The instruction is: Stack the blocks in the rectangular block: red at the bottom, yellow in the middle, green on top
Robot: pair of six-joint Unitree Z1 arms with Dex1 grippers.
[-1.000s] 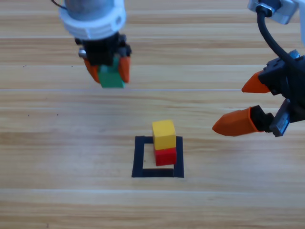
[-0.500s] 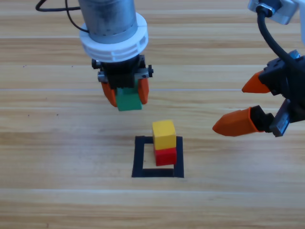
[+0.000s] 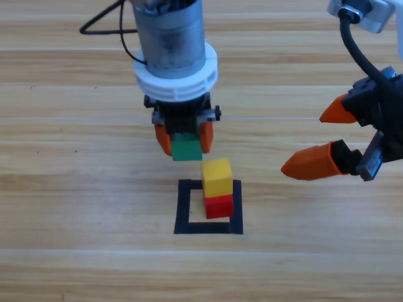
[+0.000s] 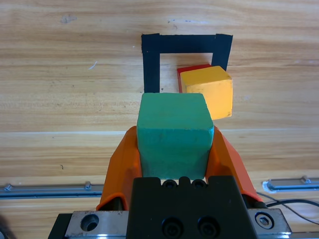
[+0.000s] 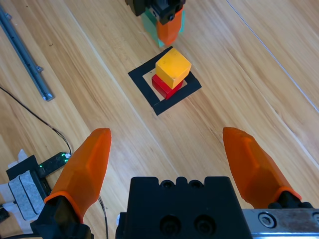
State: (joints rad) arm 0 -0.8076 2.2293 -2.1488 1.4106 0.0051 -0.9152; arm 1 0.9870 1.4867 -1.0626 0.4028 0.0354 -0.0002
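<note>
The green cube (image 3: 187,149) is pinched between the orange jaws of the left gripper (image 3: 184,139), held above the table just up and to the left of the stack, not yet over it. The yellow cube (image 3: 216,177) already sits on the red cube (image 3: 219,206), and both stand inside the rectangular block (image 3: 184,207) of black tape, crowded toward its right side. So two of the three layers look done; what is left, as I judge it, is to bring the green cube over the yellow one, set it down squarely and let go.

The left wrist view shows what the high view hides: the green cube (image 4: 172,134) sits deep and level between the jaws, and the yellow cube (image 4: 208,91) is turned a little against the red cube (image 4: 192,73) beneath it, overhanging one edge. The right wrist view gives the stack from the far side, showing the red cube (image 5: 166,84) close to one corner of the tape outline (image 5: 144,88).

The right gripper (image 3: 327,137) waits at the right edge with its jaws spread wide and nothing between them.
</note>
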